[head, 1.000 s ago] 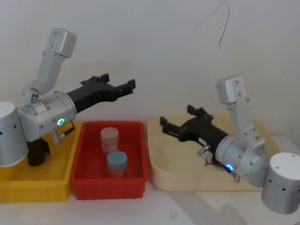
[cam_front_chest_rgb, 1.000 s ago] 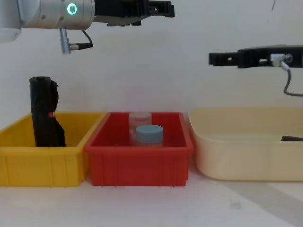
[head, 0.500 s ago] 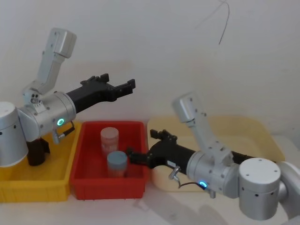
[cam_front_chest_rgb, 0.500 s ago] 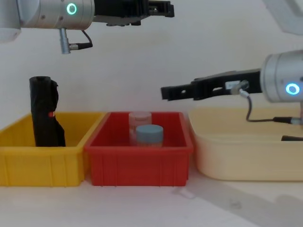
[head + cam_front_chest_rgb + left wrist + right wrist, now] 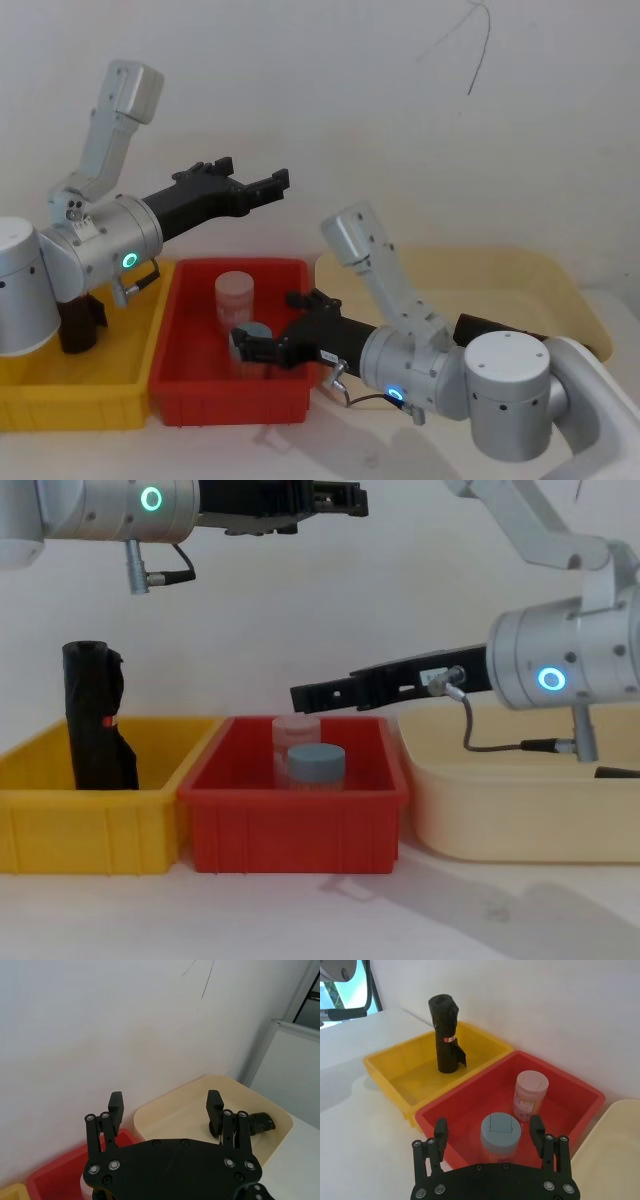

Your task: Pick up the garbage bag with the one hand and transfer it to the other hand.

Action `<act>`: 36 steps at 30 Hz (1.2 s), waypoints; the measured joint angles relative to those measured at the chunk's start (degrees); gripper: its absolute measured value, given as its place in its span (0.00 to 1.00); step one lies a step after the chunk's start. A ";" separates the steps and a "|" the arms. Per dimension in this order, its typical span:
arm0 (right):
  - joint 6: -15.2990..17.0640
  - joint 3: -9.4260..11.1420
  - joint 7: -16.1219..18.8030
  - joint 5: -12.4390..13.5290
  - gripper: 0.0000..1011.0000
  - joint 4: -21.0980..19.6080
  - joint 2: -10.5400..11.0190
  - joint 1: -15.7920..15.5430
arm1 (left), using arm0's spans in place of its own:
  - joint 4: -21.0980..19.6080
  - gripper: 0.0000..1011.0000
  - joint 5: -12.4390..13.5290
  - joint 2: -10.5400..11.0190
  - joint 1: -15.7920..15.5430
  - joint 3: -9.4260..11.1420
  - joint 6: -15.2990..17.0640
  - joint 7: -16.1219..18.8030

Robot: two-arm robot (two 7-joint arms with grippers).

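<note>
garbage bag point(image 5: 95, 715) is standing upright in the yellow bin point(image 5: 90, 830): black crinkled roll, ragged top, rising well above the bin rim and taller than both jars. it's carrying a small red band partway up, plain to see in the right wrist view. nothing is touching it. left gripper point(image 5: 255, 172), green-ring arm, is hanging high over the back of the red bin point(image 5: 295, 830), pointing toward the robot's right, jaws standing wide apart and holding nothing, well above the bag and apart from it. right gripper point(image 5: 302, 694), blue-ring arm, is sitting roughly level over the red bin, pointing toward the robot's left, jaws also spread wide with nothing clamped between them. in the chest view it's hovering just above the jar tops with a gap showing, so not touching. the right wrist view is looking down past its fingers point(image 5: 440, 1132) at the blue-lid jar point(image 5: 500, 1132), with the pink-tinted clear jar point(image 5: 530, 1091) just behind it, both standing upright and close together in the red bin. the bag is sitting one bin over to the robot's left, well apart from the right gripper. a second dark roll point(image 5: 258, 1122) is lying on its side in the cream tub point(image 5: 500, 815), toward its right side; can't tell whether it's carrying any mark. containers are sitting in a row, yellow, red, cream, left to right, yellow and red right against each other.
</note>
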 joint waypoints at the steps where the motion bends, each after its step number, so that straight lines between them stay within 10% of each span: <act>1: 0.10 -0.11 -0.07 0.00 0.99 0.18 -0.12 0.16 | 0.00 0.99 0.00 0.00 0.00 0.00 0.00 0.00; 36: -0.18 -5.79 0.69 -1.46 0.99 12.24 -2.54 7.96 | 0.01 0.99 0.00 0.00 0.00 0.00 0.00 0.00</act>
